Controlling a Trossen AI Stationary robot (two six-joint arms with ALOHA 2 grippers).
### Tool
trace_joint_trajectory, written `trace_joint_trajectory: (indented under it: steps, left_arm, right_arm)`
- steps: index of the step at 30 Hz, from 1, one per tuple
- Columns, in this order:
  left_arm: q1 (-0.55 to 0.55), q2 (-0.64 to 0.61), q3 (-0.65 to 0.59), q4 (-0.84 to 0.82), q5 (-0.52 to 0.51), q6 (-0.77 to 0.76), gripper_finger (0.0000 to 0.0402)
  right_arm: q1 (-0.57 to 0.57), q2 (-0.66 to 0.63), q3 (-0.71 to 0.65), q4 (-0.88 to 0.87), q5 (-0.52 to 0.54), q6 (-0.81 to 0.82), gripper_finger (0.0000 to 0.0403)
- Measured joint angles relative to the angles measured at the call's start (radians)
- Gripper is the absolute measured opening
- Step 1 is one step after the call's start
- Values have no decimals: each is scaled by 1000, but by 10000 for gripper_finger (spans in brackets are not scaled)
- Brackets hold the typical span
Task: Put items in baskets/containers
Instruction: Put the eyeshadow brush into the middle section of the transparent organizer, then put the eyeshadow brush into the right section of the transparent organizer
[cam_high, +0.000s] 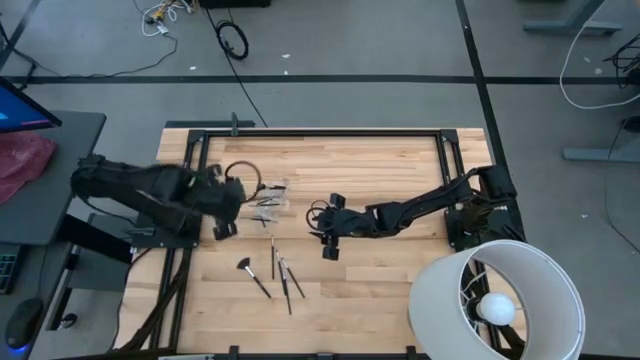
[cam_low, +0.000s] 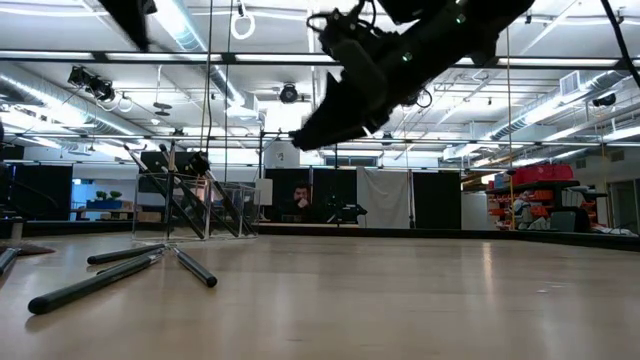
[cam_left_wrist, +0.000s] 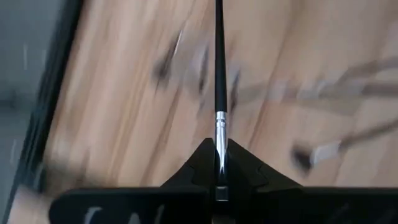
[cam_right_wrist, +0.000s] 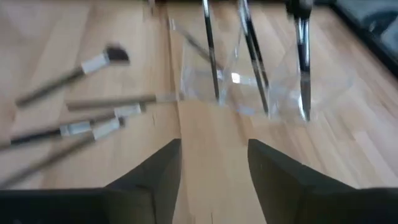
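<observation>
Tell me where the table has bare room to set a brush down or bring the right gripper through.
Free: the wood between the right gripper and the lamp shade, and the strip along the far edge of the table. Crowded: around the clear container by the left gripper, which is shut on a brush, and the loose brushes near the front edge.

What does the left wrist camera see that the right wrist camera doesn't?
Only the left wrist view shows the left gripper shut on one thin brush, its dark handle pointing away.

Only the right wrist view shows the right gripper, open and empty.

Both show the wooden table, the clear container with brushes standing in it, and loose brushes lying beside it.
</observation>
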Motion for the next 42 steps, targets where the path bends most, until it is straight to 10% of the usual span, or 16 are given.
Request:
trace_joint_trajectory:
  steps: [7,29,42]
  left_arm:
    - [152,173,43,-92,195,88,22]
    - [218,547,29,8,-71,677,53]
    - [184,564,70,-140,-95,294,169]
  right_arm:
    - [3,6,1,23,-3,-4,199]
    - [3,6,1,36,-4,-34,199]
    - [7,6,1,44,-6,27,199]
